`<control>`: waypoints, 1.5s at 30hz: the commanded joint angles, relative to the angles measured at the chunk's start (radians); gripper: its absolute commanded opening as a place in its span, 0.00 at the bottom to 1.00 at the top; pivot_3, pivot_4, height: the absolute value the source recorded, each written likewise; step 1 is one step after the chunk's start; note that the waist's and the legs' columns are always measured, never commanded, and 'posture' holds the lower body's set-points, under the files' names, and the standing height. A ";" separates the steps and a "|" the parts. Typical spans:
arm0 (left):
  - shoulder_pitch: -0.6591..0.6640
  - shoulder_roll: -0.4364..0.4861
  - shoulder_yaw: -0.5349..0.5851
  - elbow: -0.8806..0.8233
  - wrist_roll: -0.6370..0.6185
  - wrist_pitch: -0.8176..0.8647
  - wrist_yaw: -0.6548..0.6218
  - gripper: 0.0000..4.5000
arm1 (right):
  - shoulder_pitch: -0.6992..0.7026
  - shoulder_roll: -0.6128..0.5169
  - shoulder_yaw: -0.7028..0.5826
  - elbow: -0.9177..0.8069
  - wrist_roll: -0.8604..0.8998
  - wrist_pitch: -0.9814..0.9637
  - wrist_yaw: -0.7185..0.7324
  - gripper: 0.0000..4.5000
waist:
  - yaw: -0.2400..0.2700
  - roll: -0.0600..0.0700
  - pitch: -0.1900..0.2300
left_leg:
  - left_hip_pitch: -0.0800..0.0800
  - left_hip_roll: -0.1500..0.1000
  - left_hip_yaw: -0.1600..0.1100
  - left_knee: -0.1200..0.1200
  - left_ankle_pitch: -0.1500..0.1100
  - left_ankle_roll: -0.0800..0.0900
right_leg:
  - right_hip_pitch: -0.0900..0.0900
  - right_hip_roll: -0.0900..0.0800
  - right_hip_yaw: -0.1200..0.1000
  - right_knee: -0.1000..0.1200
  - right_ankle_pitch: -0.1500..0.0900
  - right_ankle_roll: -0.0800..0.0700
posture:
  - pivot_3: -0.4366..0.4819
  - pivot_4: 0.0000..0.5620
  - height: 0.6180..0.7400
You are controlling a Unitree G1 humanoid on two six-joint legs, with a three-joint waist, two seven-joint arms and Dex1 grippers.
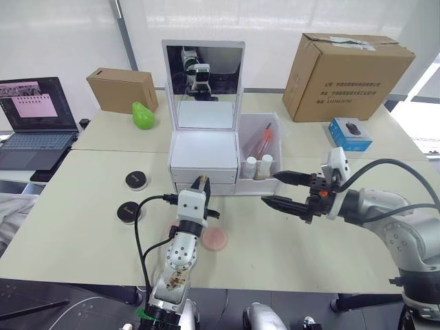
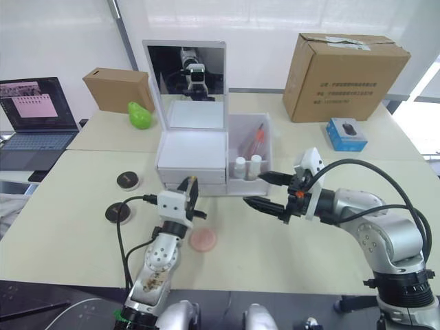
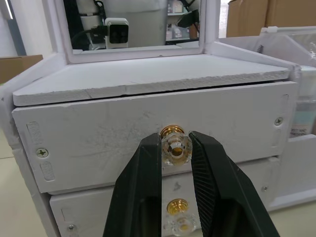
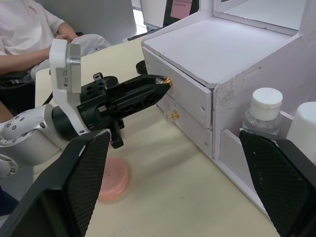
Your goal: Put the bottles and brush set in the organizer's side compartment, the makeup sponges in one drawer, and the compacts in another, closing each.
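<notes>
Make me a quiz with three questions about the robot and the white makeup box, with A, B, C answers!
1. Where are the two pink makeup sponges in view?
A. on the table in front of the drawers
B. inside the side compartment
C. on the laptop

2. How many black compacts lie on the table?
A. one
B. two
C. four

3. What is the left tool doing?
A. lifting a bottle
B. closed around the top drawer's gold knob
C. resting on the cardboard box

Answers:
1. A, the pink discs lie on the table beside the left arm, in front of the organizer.
2. B, one compact and another lie to the left of the organizer.
3. B, the left wrist view shows both fingers pressed on the top knob; the right tool is open.
</notes>
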 commanded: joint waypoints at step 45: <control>0.506 0.314 0.111 -0.632 -0.394 0.175 -0.321 1.00 | 0.043 -0.097 -0.140 0.010 0.035 0.010 0.068 1.00 | -0.005 0.002 0.000 | 0.000 0.002 0.001 0.000 -0.001 0.001 | -0.001 -0.001 0.000 0.000 -0.002 -0.003 | 0.48 0.27 1.00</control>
